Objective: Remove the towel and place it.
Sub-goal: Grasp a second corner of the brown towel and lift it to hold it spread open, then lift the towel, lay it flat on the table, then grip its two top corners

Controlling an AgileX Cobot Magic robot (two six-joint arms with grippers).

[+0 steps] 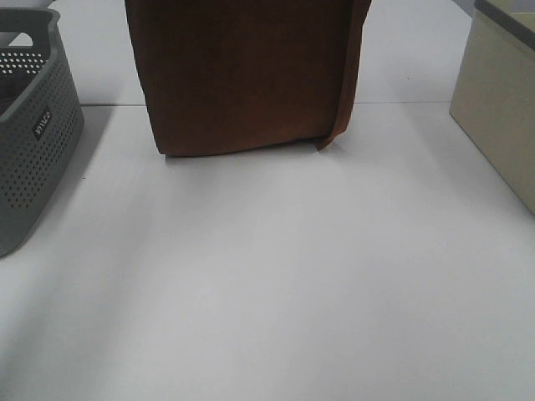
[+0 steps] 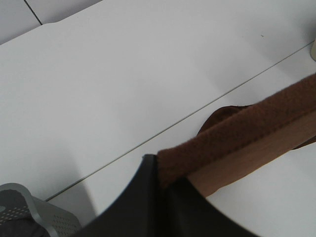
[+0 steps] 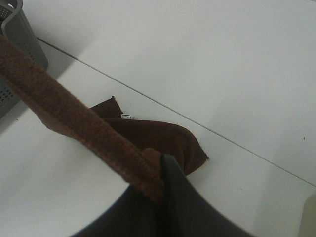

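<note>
Towel [image 1: 242, 75] held hanging at upper centre of frame, lower edge resting on white table [image 1: 276, 276], top edge clamped by left gripper [image 2: 162, 175] and right gripper [image 3: 157, 177], grey basket [image 1: 33, 150] at left edge, beige box [image 1: 501, 109] at right edge.

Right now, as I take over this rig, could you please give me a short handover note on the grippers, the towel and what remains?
Left gripper: shut on the towel's upper edge.
Right gripper: shut on the same edge, further along.
Towel: held up between the two grippers and hanging over the table. Its lower end, with the white tag, rests bunched on the table. It is apart from the grey basket on the left.
Done: the towel is outside the basket and gripped by both arms.
Left: lay it on the table, probably on the open area in front, then open both grippers.
</note>
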